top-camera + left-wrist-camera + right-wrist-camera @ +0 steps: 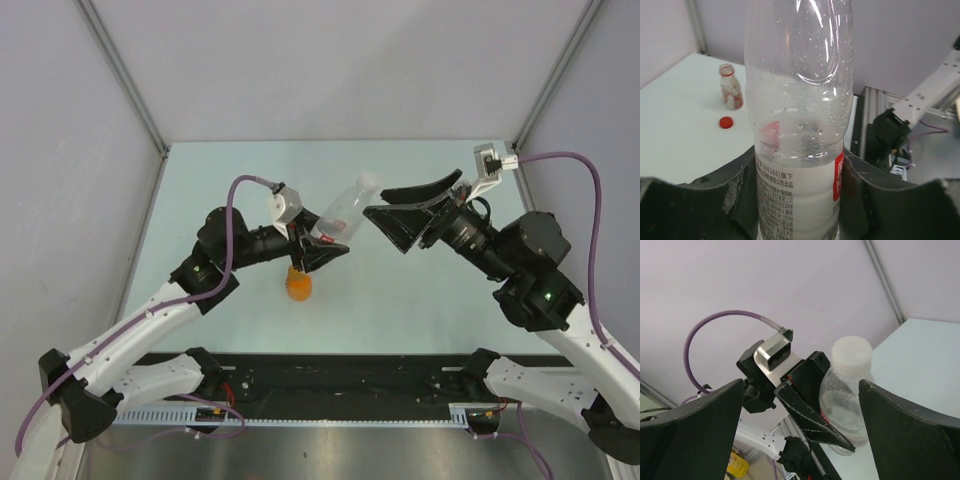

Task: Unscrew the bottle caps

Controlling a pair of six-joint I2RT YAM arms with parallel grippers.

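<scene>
Left gripper (325, 250) clamps your clear pale-labelled plastic bottle (340, 215); right gripper (378, 203) wide open, empty. Next: close on round white cap (368, 183), twist.

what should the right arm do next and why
Probably ease the right gripper forward until its open jaws straddle the white cap, then close. The left gripper is clamped on the bottle, tilting its capped top toward the right gripper, which stands open just short of it.

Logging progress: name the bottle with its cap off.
The small red-necked bottle, red cap beside it; the clear bottle in the left gripper has its white cap on; orange one unclear.
</scene>
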